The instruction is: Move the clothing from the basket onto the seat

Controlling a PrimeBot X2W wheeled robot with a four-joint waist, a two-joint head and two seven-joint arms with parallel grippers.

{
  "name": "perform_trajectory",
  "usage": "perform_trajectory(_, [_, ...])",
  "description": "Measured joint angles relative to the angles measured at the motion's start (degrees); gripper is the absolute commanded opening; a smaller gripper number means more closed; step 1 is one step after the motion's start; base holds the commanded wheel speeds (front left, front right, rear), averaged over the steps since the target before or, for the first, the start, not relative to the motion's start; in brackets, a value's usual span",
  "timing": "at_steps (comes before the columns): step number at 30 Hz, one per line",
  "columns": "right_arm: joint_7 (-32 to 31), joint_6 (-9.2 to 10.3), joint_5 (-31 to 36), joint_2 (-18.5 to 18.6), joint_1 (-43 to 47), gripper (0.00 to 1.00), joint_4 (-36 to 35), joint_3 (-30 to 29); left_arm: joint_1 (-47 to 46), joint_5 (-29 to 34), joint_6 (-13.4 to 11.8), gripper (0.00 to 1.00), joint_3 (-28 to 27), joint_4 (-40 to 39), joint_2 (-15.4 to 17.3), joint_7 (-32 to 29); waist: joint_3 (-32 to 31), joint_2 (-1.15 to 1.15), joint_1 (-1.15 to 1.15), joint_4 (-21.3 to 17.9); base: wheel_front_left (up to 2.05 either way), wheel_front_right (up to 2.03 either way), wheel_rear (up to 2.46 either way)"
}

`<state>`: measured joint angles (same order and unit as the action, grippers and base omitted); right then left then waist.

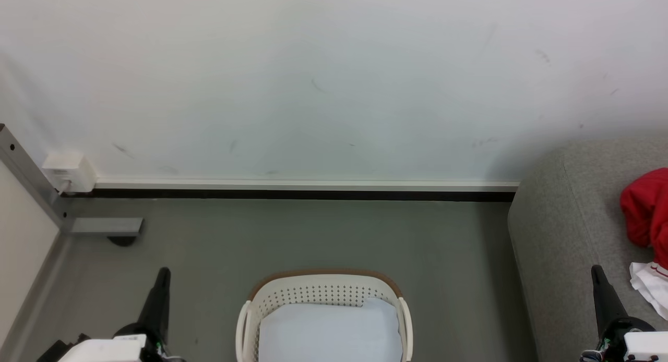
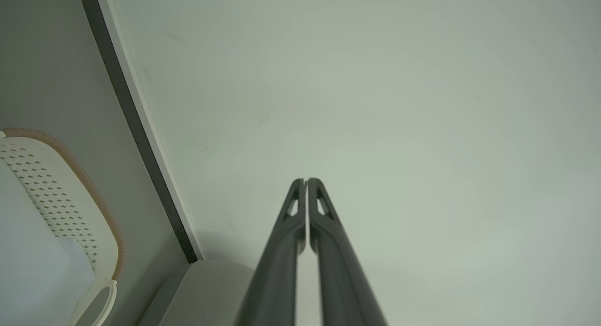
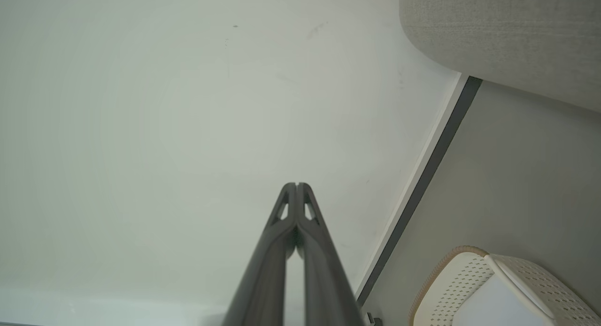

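Nearest, the left hand [image 1: 164, 274] and right hand [image 1: 597, 272] hang empty, fingers pressed together, on either side of the cream laundry basket [image 1: 313, 294] on the floor [image 1: 209, 247]. The basket holds a pale pad [image 1: 329, 330]. Farther right, the red clothing [image 1: 644, 210] lies on the grey sofa [image 1: 563, 237].

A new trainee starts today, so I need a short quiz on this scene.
1. True or false: the clothing lies on the sofa.
2. What lies in the basket? A) a pale pad B) shoes C) a bottle
3. Fill in: the left end effector and the right end effector are both ____.
Key: 1 true; 2 A; 3 shut.
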<state>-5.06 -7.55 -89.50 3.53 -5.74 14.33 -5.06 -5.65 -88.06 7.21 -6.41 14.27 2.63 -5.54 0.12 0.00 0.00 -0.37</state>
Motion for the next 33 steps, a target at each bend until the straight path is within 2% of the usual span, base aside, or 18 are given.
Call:
perform_trajectory(9, [-1.00,0.00,-3.20,-0.20,-0.04,0.00,-0.16,-0.91,-0.36,-3.82,0.09,0.00,-0.08,-0.07,0.03,-1.00,0.05,0.00,0.00,0.37,0.00,0.00,0.00])
perform_trajectory(33, [-1.19,0.00,-3.35,-0.29,-0.07,0.00,-0.19,-1.07,-0.40,-3.92,0.09,0.00,-0.09,-0.08,0.04,-1.00,0.05,0.00,0.00,0.37,0.00,0.00,0.00])
